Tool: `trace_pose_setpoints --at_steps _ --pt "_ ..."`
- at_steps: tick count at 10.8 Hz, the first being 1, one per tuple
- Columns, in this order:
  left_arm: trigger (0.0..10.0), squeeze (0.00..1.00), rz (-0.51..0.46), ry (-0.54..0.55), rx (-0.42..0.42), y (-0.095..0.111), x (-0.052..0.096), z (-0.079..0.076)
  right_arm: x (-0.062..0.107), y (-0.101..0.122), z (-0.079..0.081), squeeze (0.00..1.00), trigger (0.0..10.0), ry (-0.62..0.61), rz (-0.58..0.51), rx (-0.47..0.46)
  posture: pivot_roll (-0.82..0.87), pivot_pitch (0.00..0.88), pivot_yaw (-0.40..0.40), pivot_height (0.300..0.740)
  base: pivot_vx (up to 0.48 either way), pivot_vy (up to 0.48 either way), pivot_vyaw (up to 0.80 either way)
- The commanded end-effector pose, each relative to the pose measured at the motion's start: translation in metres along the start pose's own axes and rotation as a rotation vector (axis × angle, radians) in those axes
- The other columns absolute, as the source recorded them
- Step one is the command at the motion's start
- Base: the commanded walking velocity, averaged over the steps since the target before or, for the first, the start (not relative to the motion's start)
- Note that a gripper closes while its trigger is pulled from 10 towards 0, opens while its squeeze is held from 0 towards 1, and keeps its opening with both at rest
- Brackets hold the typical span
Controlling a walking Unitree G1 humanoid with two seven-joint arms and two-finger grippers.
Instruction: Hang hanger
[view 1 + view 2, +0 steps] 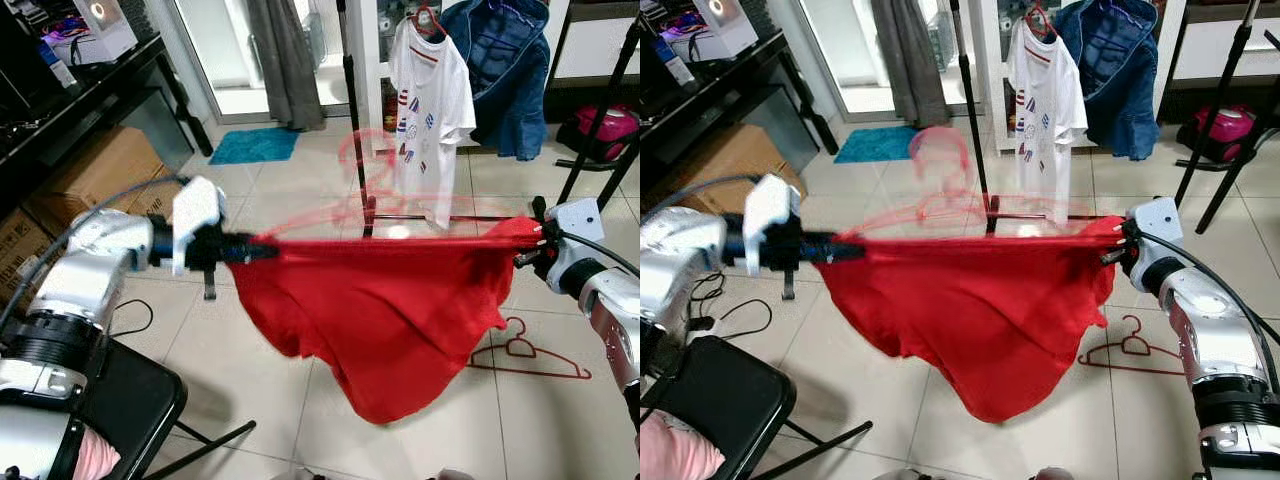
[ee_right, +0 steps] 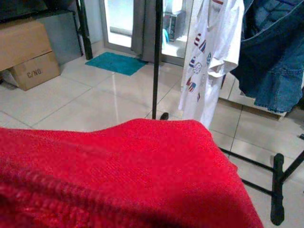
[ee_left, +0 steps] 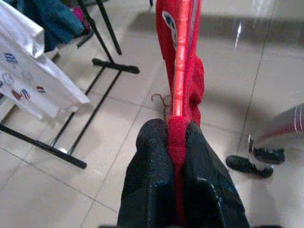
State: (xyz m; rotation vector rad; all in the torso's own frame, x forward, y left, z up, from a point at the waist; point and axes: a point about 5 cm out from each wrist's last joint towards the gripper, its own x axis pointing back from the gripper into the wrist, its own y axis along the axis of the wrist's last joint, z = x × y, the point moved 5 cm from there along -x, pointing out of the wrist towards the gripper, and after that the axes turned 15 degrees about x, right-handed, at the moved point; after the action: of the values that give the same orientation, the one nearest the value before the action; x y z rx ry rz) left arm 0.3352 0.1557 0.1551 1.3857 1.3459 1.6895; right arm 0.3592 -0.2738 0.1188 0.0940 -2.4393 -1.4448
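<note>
A red garment point(image 1: 385, 310) hangs stretched between my two grippers above the tiled floor. A red hanger point(image 1: 360, 190) rises from its top edge, blurred, with its hook upward. My left gripper point(image 1: 240, 248) is shut on the garment's left corner; in the left wrist view its fingertips point(image 3: 156, 142) pinch the cloth, and the hanger's red bar point(image 3: 183, 52) runs on from them. My right gripper point(image 1: 533, 247) holds the right corner, and red cloth point(image 2: 123, 175) lies over its fingers in the right wrist view. The black rack pole point(image 1: 348, 90) stands behind the garment.
A white T-shirt point(image 1: 430, 110) and a blue jacket point(image 1: 505, 70) hang on the rack. A second red hanger point(image 1: 525, 355) lies on the floor at the right. A black chair point(image 1: 130, 400) is near my left side, with cardboard boxes point(image 1: 100, 170) and a teal mat point(image 1: 255, 145) beyond.
</note>
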Motion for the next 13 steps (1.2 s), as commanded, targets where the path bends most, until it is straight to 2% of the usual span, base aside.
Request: trace_pose_setpoints --at_steps 1,2,3,4,6,7,8,9,10,11,12,13 --pt "0.0 0.00 0.107 0.179 0.065 -0.025 0.051 0.022 0.027 -0.022 -0.053 0.00 0.0 -0.188 0.093 -0.045 -0.13 0.000 0.216 0.740 0.000 0.000 0.00" --pt "0.0 0.00 0.124 0.179 0.076 -0.027 0.051 0.021 0.026 -0.021 -0.054 0.00 0.0 -0.183 0.096 -0.023 -0.13 0.000 0.216 0.740 0.000 0.000 0.00" --pt "0.0 0.00 0.179 0.199 0.065 -0.036 0.052 0.023 0.025 -0.017 -0.054 0.00 0.0 -0.171 0.087 -0.008 -0.14 0.000 0.214 0.740 0.000 0.000 0.00" --pt "0.0 0.00 0.169 0.203 0.063 -0.036 0.051 0.024 0.023 -0.014 -0.053 0.00 0.0 -0.160 0.088 0.014 -0.14 0.000 0.211 0.740 0.000 0.000 0.00" --pt "0.0 0.00 0.281 0.260 0.013 -0.052 0.053 0.030 0.019 -0.004 -0.049 0.00 0.0 -0.127 0.070 0.073 -0.13 0.000 0.204 0.740 0.000 0.000 0.00" --pt "0.0 0.00 0.310 0.320 -0.023 -0.055 0.046 0.039 0.014 0.016 -0.036 0.00 0.0 -0.055 0.009 0.131 -0.13 0.000 0.200 0.740 0.000 0.000 0.00" --pt "0.0 0.00 0.306 0.323 -0.034 -0.052 0.039 0.041 0.012 0.028 -0.026 0.00 0.0 -0.003 -0.029 0.163 -0.13 0.000 0.200 0.740 0.000 0.000 0.00" --pt "0.0 0.00 0.306 0.309 -0.049 -0.051 0.028 0.040 0.010 0.037 -0.013 0.00 0.0 0.057 -0.057 0.200 -0.14 0.000 0.202 0.740 0.000 0.000 0.00" --pt "0.0 0.00 0.266 0.287 -0.093 -0.039 0.001 0.040 0.005 0.051 0.016 0.00 0.0 0.168 -0.091 0.277 -0.14 0.000 0.205 0.740 0.000 0.000 0.00" --pt "0.0 0.00 0.236 0.265 -0.113 -0.033 -0.013 0.038 0.003 0.058 0.030 0.00 0.0 0.204 -0.108 0.289 -0.14 0.000 0.207 0.740 0.000 0.000 0.00" --pt "0.0 0.00 0.212 0.228 -0.133 -0.027 -0.029 0.034 0.000 0.066 0.046 0.00 0.0 0.240 -0.119 0.304 -0.15 0.000 0.211 0.740 0.000 0.000 0.00" --pt "0.0 0.00 0.188 0.140 -0.147 -0.024 -0.050 0.020 -0.003 0.072 0.063 0.00 0.0 0.274 -0.118 0.321 -0.15 0.000 0.215 0.740 0.000 0.000 0.00"
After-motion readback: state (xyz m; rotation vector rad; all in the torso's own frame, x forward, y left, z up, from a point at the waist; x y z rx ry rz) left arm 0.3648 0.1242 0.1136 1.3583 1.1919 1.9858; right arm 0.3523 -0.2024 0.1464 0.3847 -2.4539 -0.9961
